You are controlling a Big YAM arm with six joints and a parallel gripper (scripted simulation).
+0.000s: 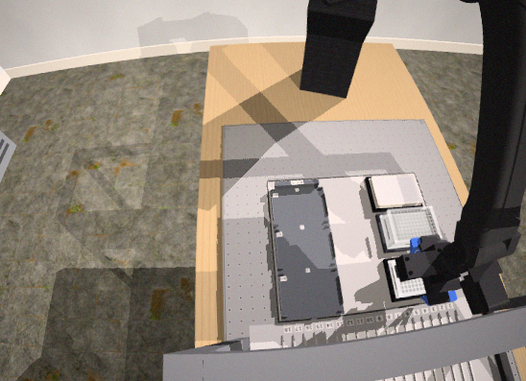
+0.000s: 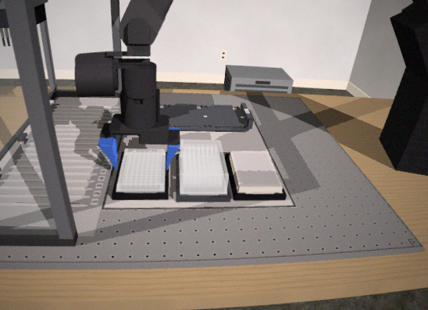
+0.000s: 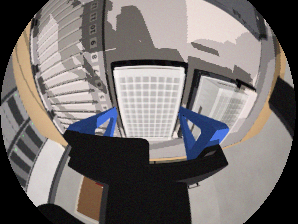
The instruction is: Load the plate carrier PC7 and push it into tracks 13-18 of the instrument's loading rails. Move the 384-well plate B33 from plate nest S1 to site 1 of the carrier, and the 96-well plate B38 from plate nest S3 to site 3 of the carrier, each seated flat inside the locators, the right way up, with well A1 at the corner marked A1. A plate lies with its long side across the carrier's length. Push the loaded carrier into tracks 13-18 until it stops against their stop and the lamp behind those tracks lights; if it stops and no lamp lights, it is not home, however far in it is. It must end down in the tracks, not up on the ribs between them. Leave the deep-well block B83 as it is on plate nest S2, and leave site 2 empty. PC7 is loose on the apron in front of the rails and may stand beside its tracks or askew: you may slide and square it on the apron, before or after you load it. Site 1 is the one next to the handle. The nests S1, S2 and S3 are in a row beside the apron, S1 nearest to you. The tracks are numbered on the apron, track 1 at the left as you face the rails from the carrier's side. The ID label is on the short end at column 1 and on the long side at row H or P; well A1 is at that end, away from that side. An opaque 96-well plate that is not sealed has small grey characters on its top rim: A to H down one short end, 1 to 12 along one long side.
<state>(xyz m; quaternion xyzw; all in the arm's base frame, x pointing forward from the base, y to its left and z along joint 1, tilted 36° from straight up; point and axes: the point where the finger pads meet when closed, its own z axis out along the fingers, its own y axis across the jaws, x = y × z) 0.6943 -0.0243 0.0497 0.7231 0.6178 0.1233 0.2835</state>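
My gripper [image 1: 432,271] is open, its blue fingers on either side of a white fine-grid well plate [image 2: 141,171] in the nest nearest the rails. The fingers straddle the plate's long sides near one end, low beside it and not closed on it. The wrist view shows the plate [image 3: 148,99] centred between the fingers. The tall translucent deep-well block [image 2: 202,167] sits in the middle nest. An opaque pale plate [image 2: 255,172] sits in the farthest nest. The dark plate carrier [image 1: 302,250] lies on the apron beside the nests, all its sites empty.
The loading rails [image 2: 58,144] with numbered track labels [image 1: 336,323] begin just past the carrier's near end. A grey frame post [image 2: 39,125] stands over the rails. A tall black box [image 1: 336,38] stands at the table's far end.
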